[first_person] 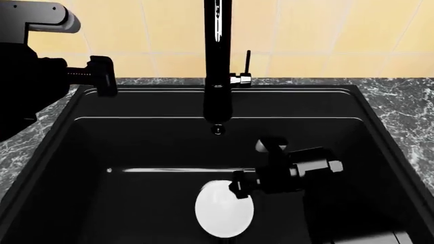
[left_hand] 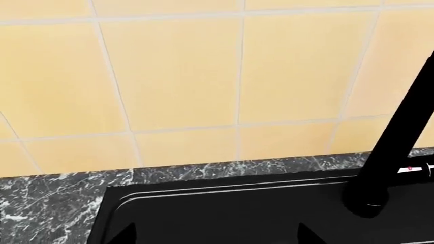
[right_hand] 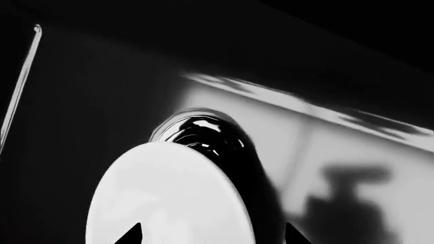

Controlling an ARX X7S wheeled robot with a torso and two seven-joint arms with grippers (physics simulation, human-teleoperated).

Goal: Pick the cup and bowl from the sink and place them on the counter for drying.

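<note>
The black sink (first_person: 135, 147) fills the head view. A white round bowl (first_person: 224, 208) lies on its floor near the front. My right gripper (first_person: 239, 187) is low in the sink at the bowl's far right edge. In the right wrist view the bowl (right_hand: 169, 198) sits before the drain (right_hand: 203, 134), and the right gripper (right_hand: 211, 236) is open with its jaws either side of the bowl's edge. My left gripper (first_person: 101, 76) is open and empty above the sink's back left corner; the left wrist view shows it (left_hand: 215, 236) over the sink rim (left_hand: 203, 203). The cup is out of view.
The tall black faucet (first_person: 217, 51) stands at the back middle, with an overflow hole (first_person: 217, 129) below it; it also shows in the left wrist view (left_hand: 393, 137). Dark marble counter (first_person: 407, 107) runs round the sink. A yellow tiled wall (first_person: 326, 30) is behind.
</note>
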